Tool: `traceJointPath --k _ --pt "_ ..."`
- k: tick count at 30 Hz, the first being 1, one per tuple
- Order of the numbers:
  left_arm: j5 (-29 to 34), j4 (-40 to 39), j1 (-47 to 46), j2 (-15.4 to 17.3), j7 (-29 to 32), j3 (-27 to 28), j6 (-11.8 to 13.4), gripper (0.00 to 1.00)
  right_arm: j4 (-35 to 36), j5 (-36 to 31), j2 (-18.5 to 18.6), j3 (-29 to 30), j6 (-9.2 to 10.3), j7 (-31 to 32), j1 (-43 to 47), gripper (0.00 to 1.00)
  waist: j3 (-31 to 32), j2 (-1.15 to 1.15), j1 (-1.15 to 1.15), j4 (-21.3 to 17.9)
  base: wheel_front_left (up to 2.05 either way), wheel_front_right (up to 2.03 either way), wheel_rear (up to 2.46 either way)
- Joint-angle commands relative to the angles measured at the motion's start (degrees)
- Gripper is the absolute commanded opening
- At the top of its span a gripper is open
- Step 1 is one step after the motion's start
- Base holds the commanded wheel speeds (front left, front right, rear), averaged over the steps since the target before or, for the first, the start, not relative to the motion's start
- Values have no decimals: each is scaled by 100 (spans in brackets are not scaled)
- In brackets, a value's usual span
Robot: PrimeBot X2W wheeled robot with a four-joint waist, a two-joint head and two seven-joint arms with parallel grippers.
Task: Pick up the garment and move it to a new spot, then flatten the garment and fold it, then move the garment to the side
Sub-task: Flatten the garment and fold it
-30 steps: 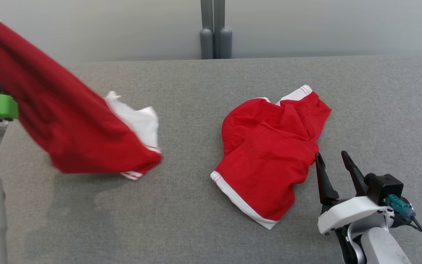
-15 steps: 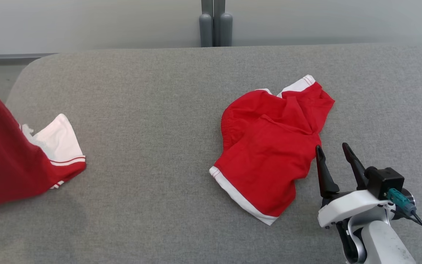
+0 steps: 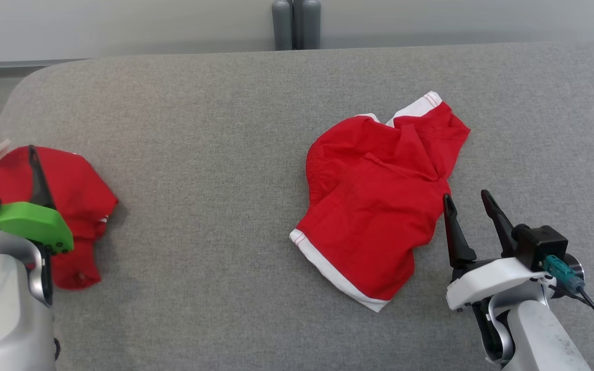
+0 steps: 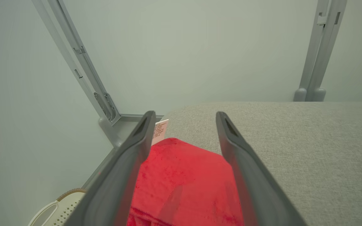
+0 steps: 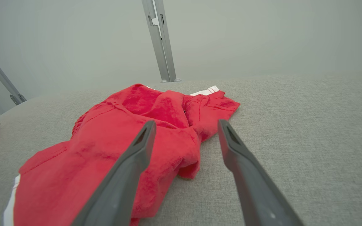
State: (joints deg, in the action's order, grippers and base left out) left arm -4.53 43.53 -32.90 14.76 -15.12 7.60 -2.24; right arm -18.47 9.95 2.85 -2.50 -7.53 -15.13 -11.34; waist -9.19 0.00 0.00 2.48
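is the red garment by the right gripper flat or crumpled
Crumpled: the garment lies bunched, its far part heaped over itself, white hems askew.

Wide-spread end effector hangs near the crumpled red garment.

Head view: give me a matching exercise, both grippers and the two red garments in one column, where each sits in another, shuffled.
1 left gripper
2 right gripper
3 garment with white hem band
4 garment with white tag

A fingers apart at a garment's right edge
B left end of the table
C fingers apart over a garment
D middle of the table

Pairs: 1-C, 2-A, 3-D, 4-B
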Motion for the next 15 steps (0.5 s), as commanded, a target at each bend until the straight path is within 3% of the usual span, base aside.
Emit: traceJointPath --k 1,15 --pt "-68 -69 153 -80 -2 26 65 100 -13 -28 13 6 8 -2 -77 100 -1 0 0 4 0 0 0" --pt "54 -1014 992 -803 -3 -23 177 100 -5 22 13 -11 8 -2 8 100 202 0 0 -179 0 0 0"
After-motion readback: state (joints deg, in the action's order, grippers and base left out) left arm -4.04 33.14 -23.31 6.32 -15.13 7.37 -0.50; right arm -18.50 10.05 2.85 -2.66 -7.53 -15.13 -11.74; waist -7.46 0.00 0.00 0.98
